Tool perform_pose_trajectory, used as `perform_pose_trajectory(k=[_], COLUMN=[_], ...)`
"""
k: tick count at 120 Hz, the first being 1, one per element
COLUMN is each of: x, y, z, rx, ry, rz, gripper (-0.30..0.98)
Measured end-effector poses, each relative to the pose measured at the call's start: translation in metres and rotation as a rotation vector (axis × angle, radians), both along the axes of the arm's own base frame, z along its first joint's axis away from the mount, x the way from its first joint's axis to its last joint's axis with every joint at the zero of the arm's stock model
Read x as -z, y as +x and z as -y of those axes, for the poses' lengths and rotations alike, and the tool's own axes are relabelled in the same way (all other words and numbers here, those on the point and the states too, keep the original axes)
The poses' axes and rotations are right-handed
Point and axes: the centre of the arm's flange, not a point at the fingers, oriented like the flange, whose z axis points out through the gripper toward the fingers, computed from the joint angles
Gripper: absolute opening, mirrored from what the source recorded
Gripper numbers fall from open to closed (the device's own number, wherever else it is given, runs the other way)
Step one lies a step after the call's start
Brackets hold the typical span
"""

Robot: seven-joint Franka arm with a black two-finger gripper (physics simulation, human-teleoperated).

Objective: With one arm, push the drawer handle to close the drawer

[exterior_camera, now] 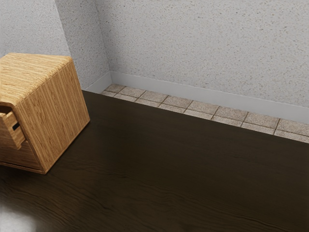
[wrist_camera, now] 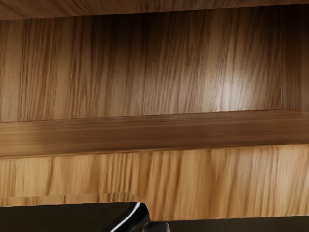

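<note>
Drawer sticks out of cabinet, likely handle at its front. Can't tell if claw's open or closed. If I push too high or off-centre, I could slip off, leaving it ajar.

Probably the gripper (dark, rounded)
</note>
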Motion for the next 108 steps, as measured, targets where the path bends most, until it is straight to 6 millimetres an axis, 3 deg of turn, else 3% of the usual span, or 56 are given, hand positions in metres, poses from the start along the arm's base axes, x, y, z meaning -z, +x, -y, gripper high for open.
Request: perform_pose_trajectory(k=[108], x=[0.011], y=[0.043], z=[0.000], rx=[0.009], ry=[-0.011], rz=[0.004], gripper=[-0.10])
